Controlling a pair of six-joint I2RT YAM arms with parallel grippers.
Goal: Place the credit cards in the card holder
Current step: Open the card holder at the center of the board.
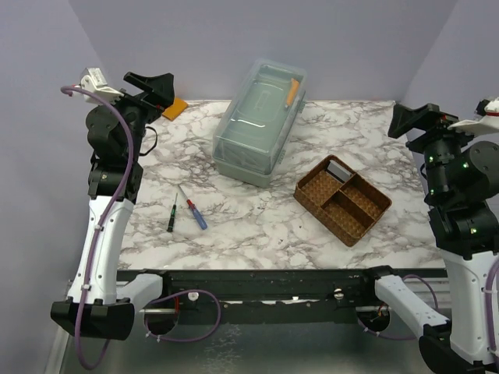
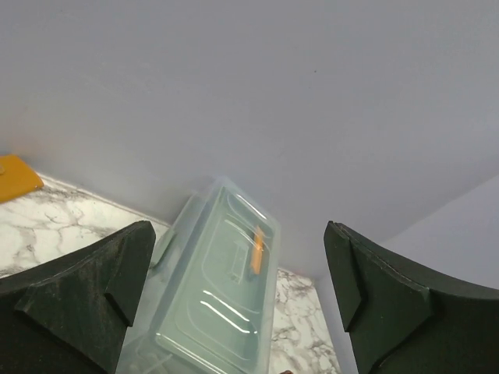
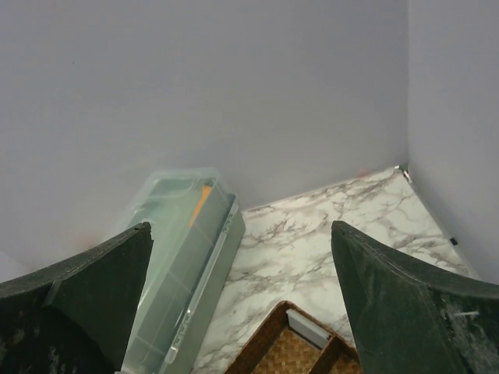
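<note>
The orange-tan card holder [image 1: 175, 108] lies flat at the table's back left corner, and its edge also shows in the left wrist view [image 2: 15, 178]. A grey card [image 1: 337, 169] leans inside the far compartment of the brown woven tray, seen too in the right wrist view [image 3: 310, 329]. No light blue or yellowish-tan card shows. My left gripper [image 1: 152, 87] is raised beside the card holder, open and empty [image 2: 238, 257]. My right gripper [image 1: 417, 118] is raised at the right edge, open and empty [image 3: 242, 257].
A clear lidded plastic box [image 1: 260, 121] with an orange tool [image 1: 293, 91] inside stands at the back centre. The brown woven divided tray [image 1: 320, 214] sits right of centre. Two small screwdrivers, green-black [image 1: 171, 214] and red-blue [image 1: 193, 210], lie at the front left.
</note>
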